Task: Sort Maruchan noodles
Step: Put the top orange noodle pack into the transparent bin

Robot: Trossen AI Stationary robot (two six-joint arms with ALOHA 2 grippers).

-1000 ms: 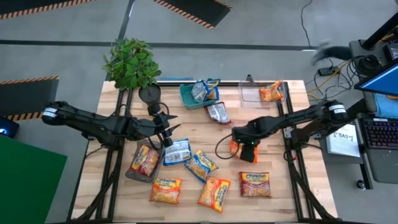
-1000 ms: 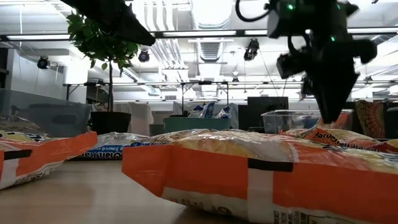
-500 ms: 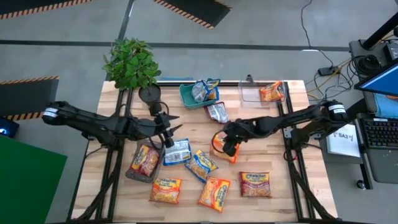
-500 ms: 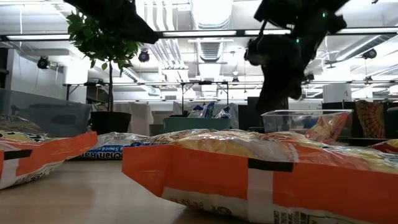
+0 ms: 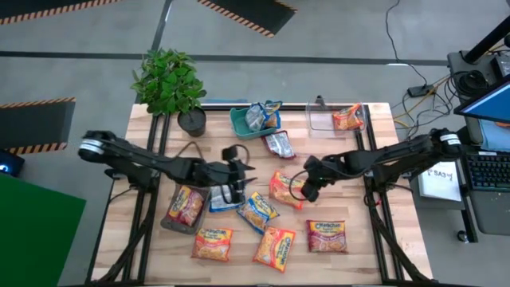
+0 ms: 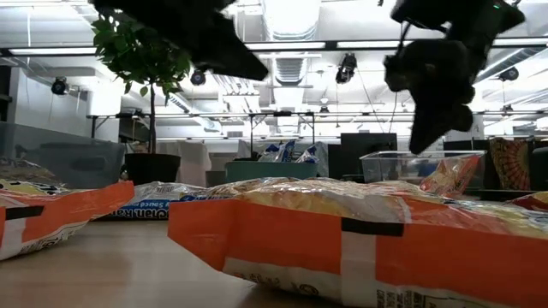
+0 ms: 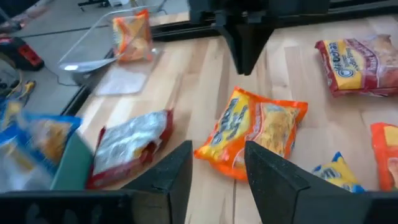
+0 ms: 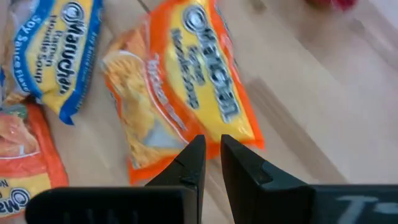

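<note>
The teal tray (image 5: 239, 124) at the back middle of the wooden bench (image 5: 343, 251) serves as the landmark. Left of it stands a potted plant (image 5: 169, 84). In front of the tray and to its left, a red-pink packet (image 5: 186, 206) lies in a dark grey bin, and an orange packet (image 5: 213, 243) lies nearer the front edge. The left tool (image 5: 239, 185) hangs in front of the tray, over a blue-and-white packet (image 5: 225, 196); the left wrist view shows its fingers (image 7: 171, 180) apart with nothing between them. The tray itself holds blue-and-white packets (image 5: 260, 115). Just in front of the tray's right end lies a silvery red packet (image 5: 279, 144). Farther forward are a blue-and-yellow packet (image 5: 256, 212) and another orange packet (image 5: 273, 246) near the front edge. An orange-yellow packet (image 5: 285, 189) lies flat in front of the tray and to its right, with the right tool (image 5: 306, 190) just beside its right edge; that tool's fingers (image 8: 186, 165) are nearly together, holding nothing. Right of the tray, a clear bin (image 5: 320, 119) holds one orange packet (image 5: 348, 118). A red-pink packet (image 5: 327, 236) lies near the front right.
</note>
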